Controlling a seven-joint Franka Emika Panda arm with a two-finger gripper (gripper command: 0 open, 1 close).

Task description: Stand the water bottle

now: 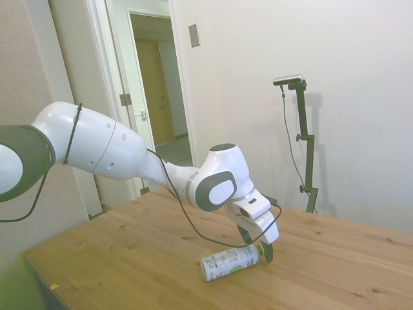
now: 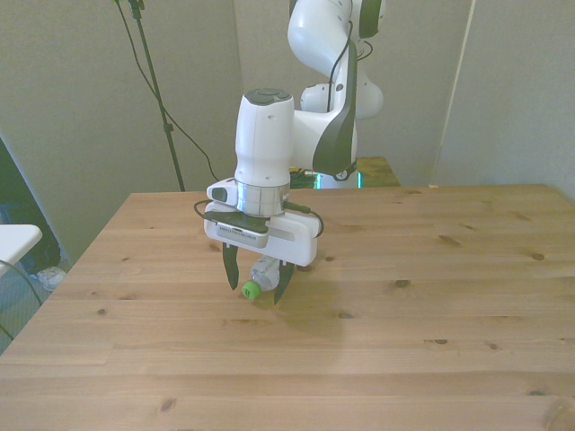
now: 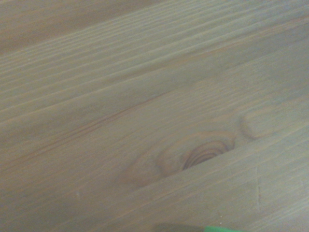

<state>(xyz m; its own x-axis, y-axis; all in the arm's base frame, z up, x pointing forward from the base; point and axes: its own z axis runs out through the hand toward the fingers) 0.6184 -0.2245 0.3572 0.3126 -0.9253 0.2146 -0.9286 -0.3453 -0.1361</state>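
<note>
The water bottle (image 1: 230,262) lies on its side on the wooden table (image 1: 129,252), white label along its body and green cap at the end under the gripper. In the front view the water bottle (image 2: 261,272) points its green cap (image 2: 250,289) toward the camera. My gripper (image 2: 258,289) is low over the cap end, open, with one dark finger on each side of the neck and cap. In the side view the gripper (image 1: 257,248) covers the cap end. The wrist view shows mostly bare wood grain with a sliver of green cap (image 3: 219,228) at its edge.
The table (image 2: 431,296) stretches wide to the front view's right and toward the camera. A white object (image 2: 16,239) sits off the table at the front view's left. A doorway (image 1: 155,84) stands behind the arm in the side view.
</note>
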